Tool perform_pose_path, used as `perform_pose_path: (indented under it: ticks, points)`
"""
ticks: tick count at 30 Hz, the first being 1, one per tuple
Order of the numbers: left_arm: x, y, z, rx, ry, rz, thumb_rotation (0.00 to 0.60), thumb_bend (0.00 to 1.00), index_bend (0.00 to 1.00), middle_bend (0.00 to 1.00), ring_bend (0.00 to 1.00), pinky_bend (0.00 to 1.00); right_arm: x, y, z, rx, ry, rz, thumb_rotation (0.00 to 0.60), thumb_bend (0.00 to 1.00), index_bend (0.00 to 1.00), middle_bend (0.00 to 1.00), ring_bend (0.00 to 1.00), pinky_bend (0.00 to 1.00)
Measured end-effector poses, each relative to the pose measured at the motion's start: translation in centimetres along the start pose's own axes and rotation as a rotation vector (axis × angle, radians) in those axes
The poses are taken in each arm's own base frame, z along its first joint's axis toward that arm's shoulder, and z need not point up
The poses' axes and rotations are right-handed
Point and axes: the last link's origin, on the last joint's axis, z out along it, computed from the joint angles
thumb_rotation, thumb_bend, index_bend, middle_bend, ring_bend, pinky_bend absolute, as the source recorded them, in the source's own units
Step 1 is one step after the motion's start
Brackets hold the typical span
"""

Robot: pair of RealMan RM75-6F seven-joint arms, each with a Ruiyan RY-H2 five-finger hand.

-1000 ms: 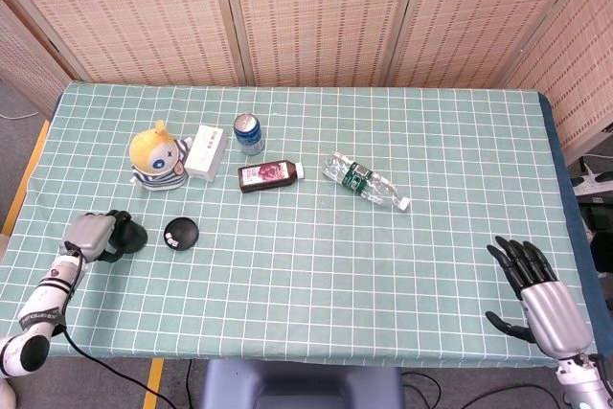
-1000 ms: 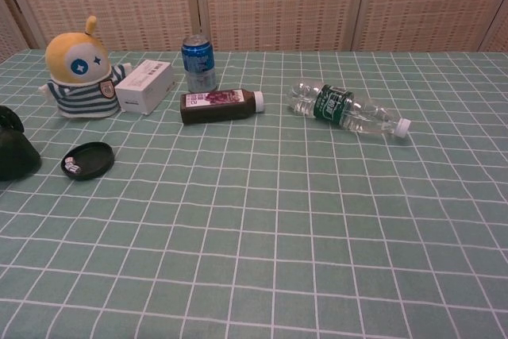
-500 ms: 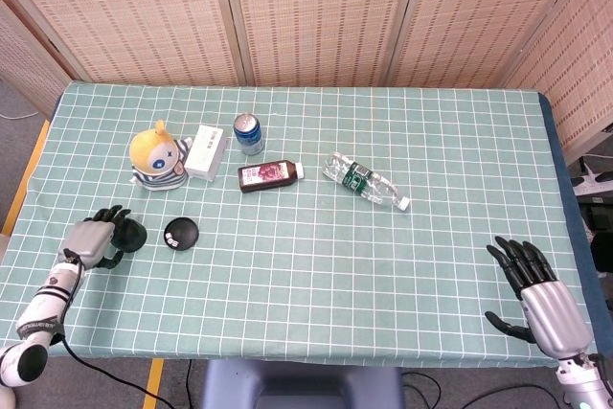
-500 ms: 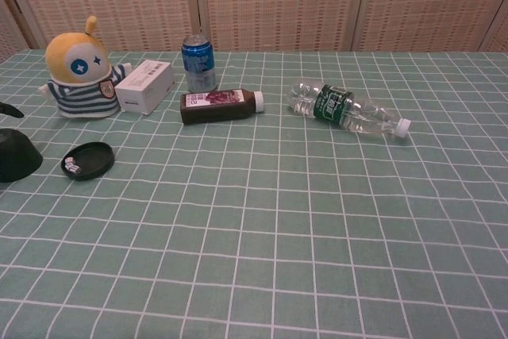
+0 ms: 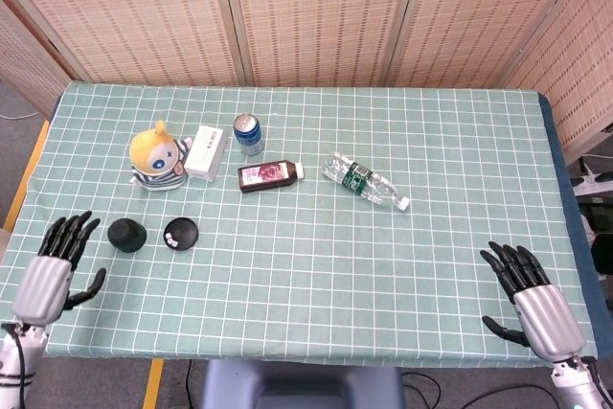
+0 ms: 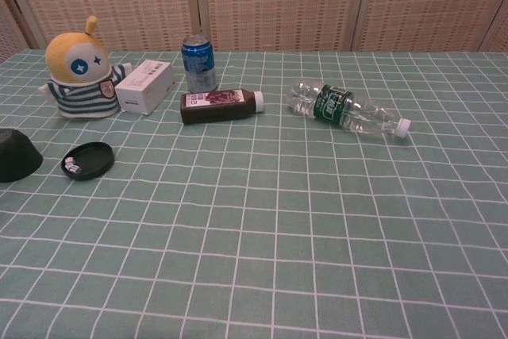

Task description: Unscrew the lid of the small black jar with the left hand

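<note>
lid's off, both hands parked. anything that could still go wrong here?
1. The lid lies flat close beside the small black jar; a careless reach for either could knock the other.
2. The left hand is open near the table's front-left edge, just short of the jar, so a forward swing might push it.
3. The water bottle and juice bottle lie on their sides and may roll if the table is bumped.

On the table: one black jar, one loose lid, one stuffed toy, one white box, one can, two lying bottles: dark, clear. Two hands: left, right.
</note>
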Motion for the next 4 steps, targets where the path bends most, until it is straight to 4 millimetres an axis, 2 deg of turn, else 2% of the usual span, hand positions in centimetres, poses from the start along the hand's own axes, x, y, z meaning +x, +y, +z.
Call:
perform_pose_path:
  ticks: [2, 4]
  points:
    - [0.1, 0.5, -2.2, -0.013, 0.011, 0.01, 0.6, 0.43, 0.0, 0.0, 0.0, 0.01, -0.1, -0.1, 0.0, -0.001, -0.007, -0.011, 0.6, 0.09, 0.0, 0.0, 0.0, 0.0]
    - [0.2, 0.5, -3.0, -0.002, 0.017, 0.03, 0.6, 0.43, 0.0, 0.0, 0.0, 0.01, -0.2, -0.2, -0.1, -0.003, -0.007, -0.012, 0.6, 0.09, 0.0, 0.0, 0.0, 0.0]
